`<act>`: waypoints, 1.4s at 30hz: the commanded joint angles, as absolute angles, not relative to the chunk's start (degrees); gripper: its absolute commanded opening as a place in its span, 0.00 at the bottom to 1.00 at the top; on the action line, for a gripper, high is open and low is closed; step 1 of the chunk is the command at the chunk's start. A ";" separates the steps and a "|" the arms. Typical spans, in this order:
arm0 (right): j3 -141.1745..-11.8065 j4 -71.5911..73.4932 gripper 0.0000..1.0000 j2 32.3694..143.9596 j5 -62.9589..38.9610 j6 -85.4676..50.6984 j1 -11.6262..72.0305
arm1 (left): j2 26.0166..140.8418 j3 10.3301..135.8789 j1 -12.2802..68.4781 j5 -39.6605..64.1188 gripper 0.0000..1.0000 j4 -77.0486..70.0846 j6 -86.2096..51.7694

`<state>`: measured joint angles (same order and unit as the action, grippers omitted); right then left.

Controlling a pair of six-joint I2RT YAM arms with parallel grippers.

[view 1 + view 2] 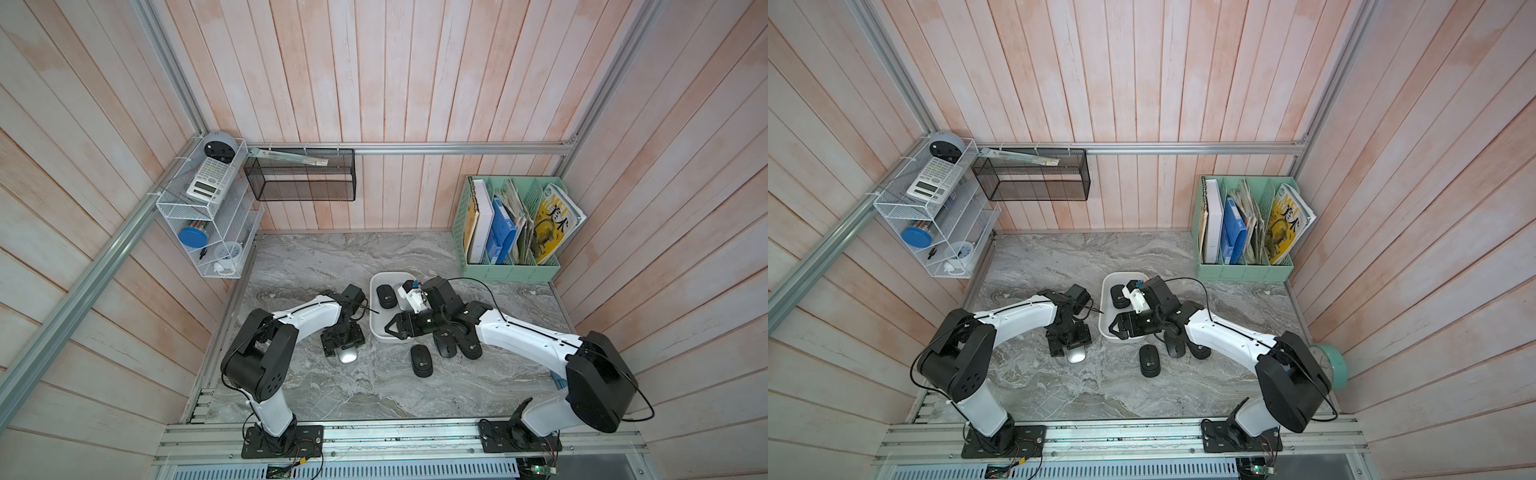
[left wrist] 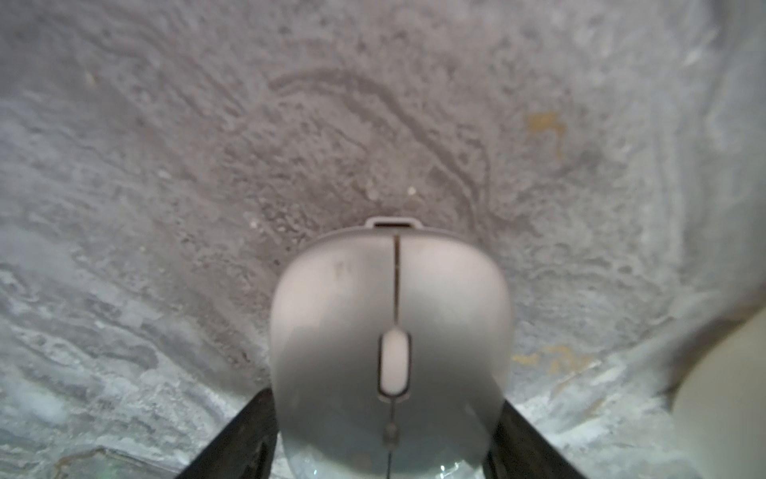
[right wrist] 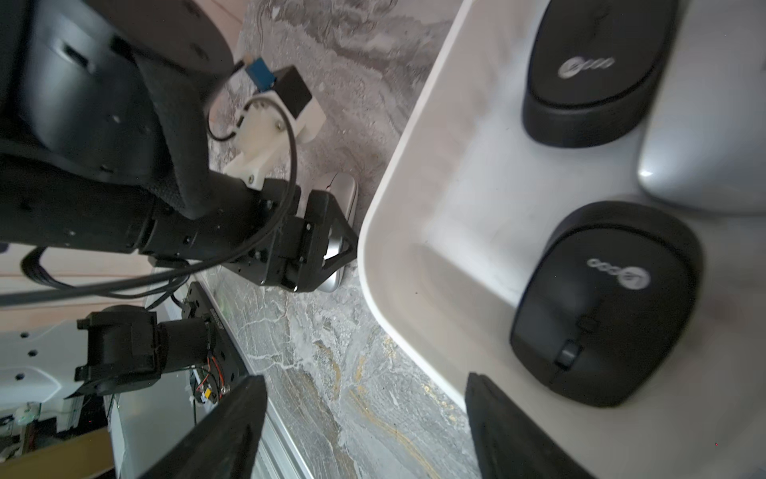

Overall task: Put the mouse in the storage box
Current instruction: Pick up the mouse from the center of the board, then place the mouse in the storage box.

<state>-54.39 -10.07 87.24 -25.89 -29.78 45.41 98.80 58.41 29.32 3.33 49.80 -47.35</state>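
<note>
Marble tabletop (image 1: 332, 395): at 7 o'clock from the storage box (image 1: 375, 322), the left gripper (image 1: 345, 349) flanks the silver mouse (image 2: 389, 331) lying on the stone; whether it pinches, I cannot tell. Two black mice (image 3: 597, 70) lie inside the box. The right gripper (image 1: 390, 329) hangs spread and empty over its 7 o'clock corner. Three loose black mice (image 1: 422, 360) sit at 5 o'clock.
</note>
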 commanded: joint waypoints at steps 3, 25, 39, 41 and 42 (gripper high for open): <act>-56.49 -8.13 0.80 90.78 -27.08 -30.52 47.99 | 96.88 56.44 29.54 1.60 0.63 48.75 -47.90; -60.37 -15.84 0.79 92.32 -20.49 -27.41 46.41 | 87.54 70.41 29.54 -0.82 0.56 60.52 -41.48; -52.28 -23.41 0.78 77.89 -16.19 -26.14 28.96 | 100.29 92.21 33.86 4.26 0.56 63.51 -36.54; -51.28 -23.85 0.78 76.04 -15.21 -26.95 27.09 | 102.92 95.43 34.94 4.57 0.56 63.95 -35.98; -50.86 -23.84 0.78 75.26 -15.23 -26.99 26.65 | 104.03 96.51 35.25 4.74 0.56 64.05 -35.80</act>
